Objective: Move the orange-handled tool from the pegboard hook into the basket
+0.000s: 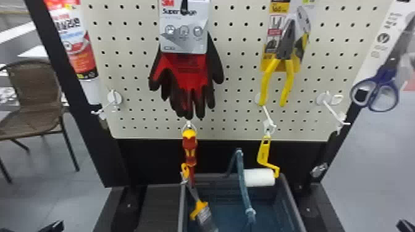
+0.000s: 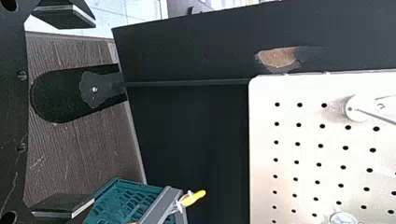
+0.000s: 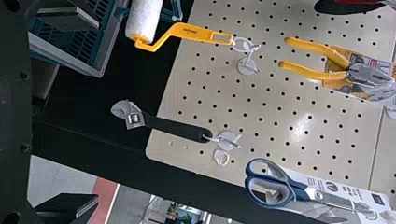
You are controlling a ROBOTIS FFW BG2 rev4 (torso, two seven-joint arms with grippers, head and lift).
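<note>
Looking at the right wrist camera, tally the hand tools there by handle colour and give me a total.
Yellow handles: 2, the paint roller and the pliers
Black handle: 1, the adjustable wrench
Blue handles: 1, the scissors
Total: 4
</note>
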